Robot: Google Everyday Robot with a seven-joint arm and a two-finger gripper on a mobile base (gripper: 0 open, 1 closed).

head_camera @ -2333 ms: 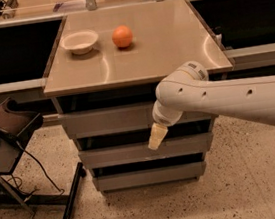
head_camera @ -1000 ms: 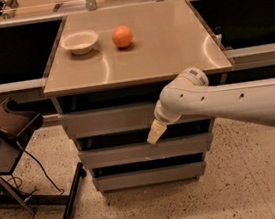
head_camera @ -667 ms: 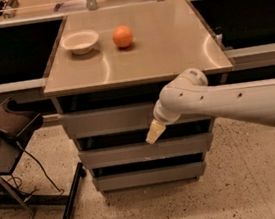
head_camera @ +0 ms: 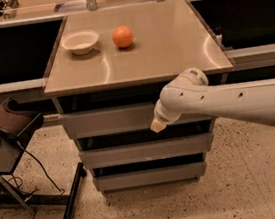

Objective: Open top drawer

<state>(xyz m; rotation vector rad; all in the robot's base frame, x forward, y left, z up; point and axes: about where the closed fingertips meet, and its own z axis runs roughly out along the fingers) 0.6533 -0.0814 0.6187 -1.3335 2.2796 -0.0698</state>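
The top drawer point(head_camera: 106, 121) is the widest grey front, just under the tabletop of the metal cabinet. Two narrower grey drawers, the middle drawer point(head_camera: 143, 151) and the bottom drawer point(head_camera: 146, 177), sit below it. My gripper point(head_camera: 157, 125) is at the end of the white arm point(head_camera: 227, 103), which reaches in from the right. Its cream tip rests at the lower edge of the top drawer's front, right of centre. The arm hides the right part of that front.
A white bowl point(head_camera: 80, 41) and an orange point(head_camera: 123, 36) stand on the tabletop point(head_camera: 169, 42). A black stand with a brown pad point(head_camera: 12, 120) and cables is on the floor at the left. Dark counters run along both sides.
My gripper has come down a little, to the lower edge of the top drawer. The drawers, bowl and orange have not moved.
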